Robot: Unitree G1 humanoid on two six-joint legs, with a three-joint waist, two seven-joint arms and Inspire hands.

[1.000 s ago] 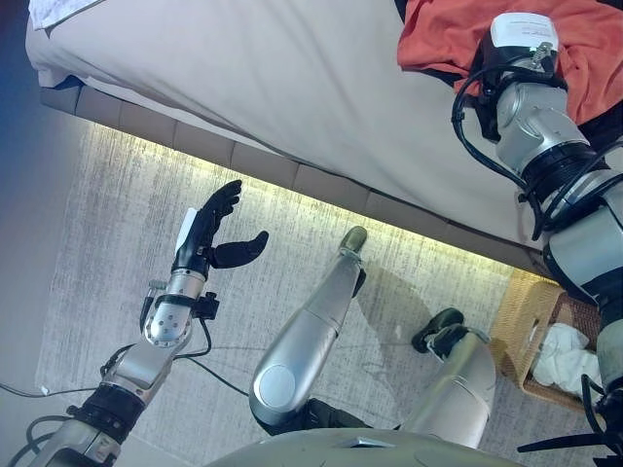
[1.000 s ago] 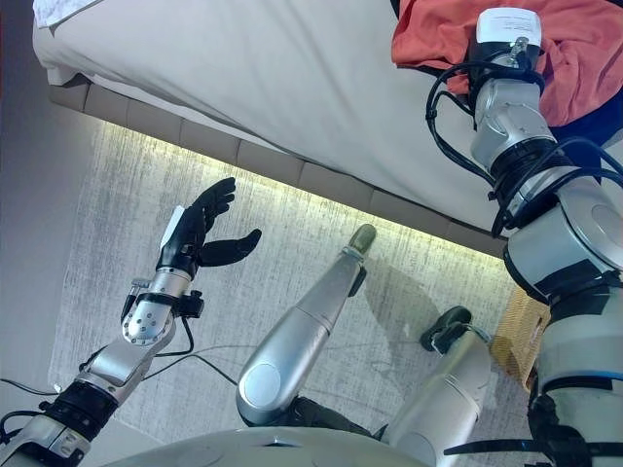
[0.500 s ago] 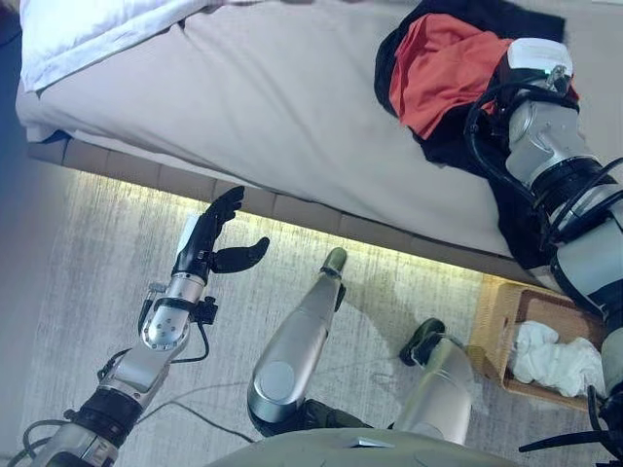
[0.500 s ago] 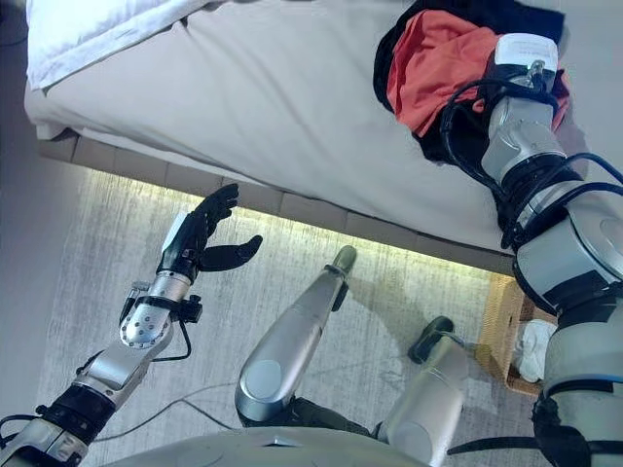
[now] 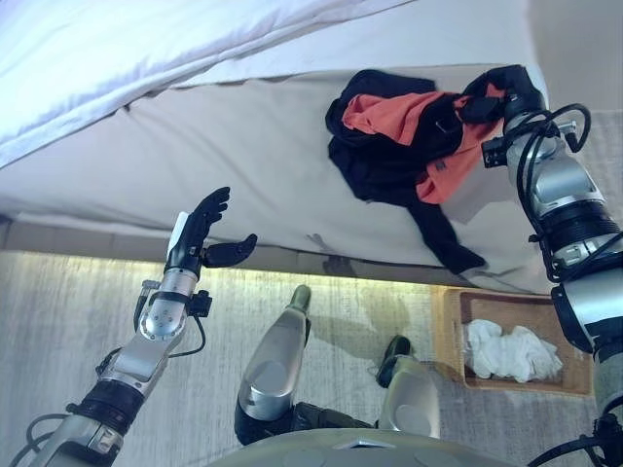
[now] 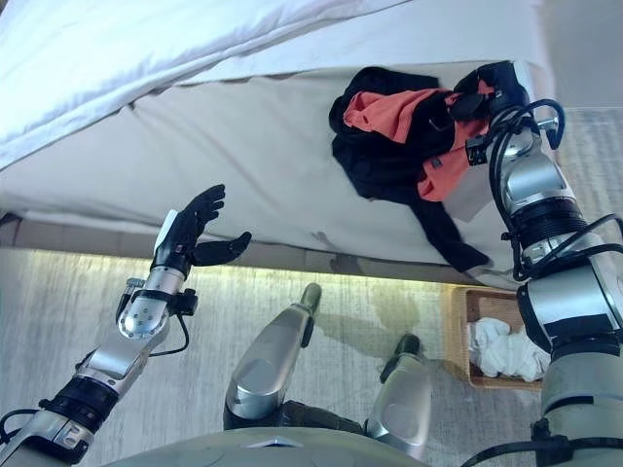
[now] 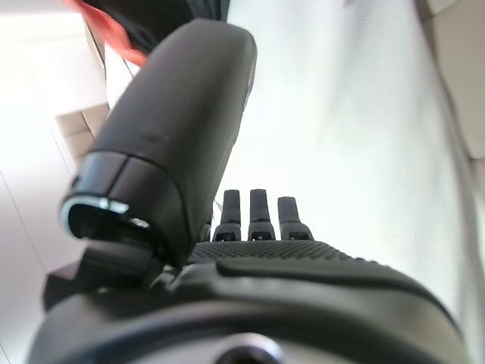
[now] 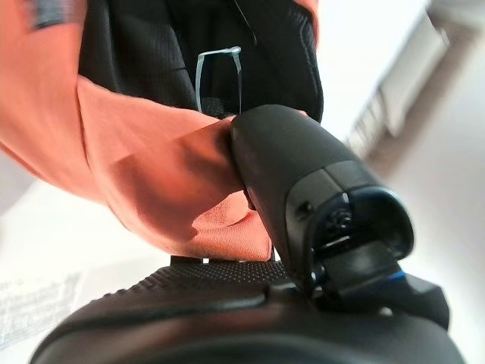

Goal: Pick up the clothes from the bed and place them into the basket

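Note:
A pile of clothes lies on the bed (image 5: pixel 234 175) near its right end: an orange garment (image 5: pixel 394 112) tangled with a black garment (image 5: pixel 375 165); a black sleeve hangs over the bed's edge. My right hand (image 5: pixel 506 89) grips the pile's right side. In the right wrist view its thumb (image 8: pixel 303 174) presses into a fold of the orange garment (image 8: pixel 151 182). My left hand (image 5: pixel 200 232) is open and empty, held in the air in front of the bed's side. A wicker basket (image 5: pixel 453 321) stands on the floor at the right, below the pile.
White cloth (image 5: pixel 511 350) lies in the basket. A white duvet (image 5: pixel 146 58) covers the bed's far left part. A grey rug (image 5: pixel 58 311) covers the floor in front of the bed.
The camera has tilted up, so more of the bed and the whole pile show. My right hand now grips the pile's right side. The left hand has stayed open.

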